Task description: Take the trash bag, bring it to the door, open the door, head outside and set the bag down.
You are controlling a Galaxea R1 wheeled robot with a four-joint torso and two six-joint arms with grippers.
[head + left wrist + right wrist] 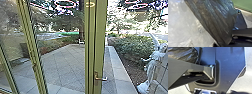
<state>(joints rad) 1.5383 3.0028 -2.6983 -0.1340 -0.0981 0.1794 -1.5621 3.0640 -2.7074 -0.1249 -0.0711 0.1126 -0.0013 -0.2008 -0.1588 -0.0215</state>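
Observation:
The door [100, 47] stands upright ahead in the head view, glass in a yellow-green frame, with a metal lever handle [100, 79] low on it. I cannot tell whether it is fully closed. The trash bag [215, 18] hangs large in the left wrist view, dark and glossy on one side, its film drawn together at my left gripper [220, 45], which is shut on it. Part of the same dark trash bag [183, 54] shows in the right wrist view, beyond the robot's jointed bar. How my right gripper stands cannot be told.
Through the glass lie grey paving [65, 62], a pale stone border [120, 70] and green bushes [132, 47]. A slanting frame post [33, 55] stands to the left. At the right is a pale upright shape [151, 65], too unclear to identify.

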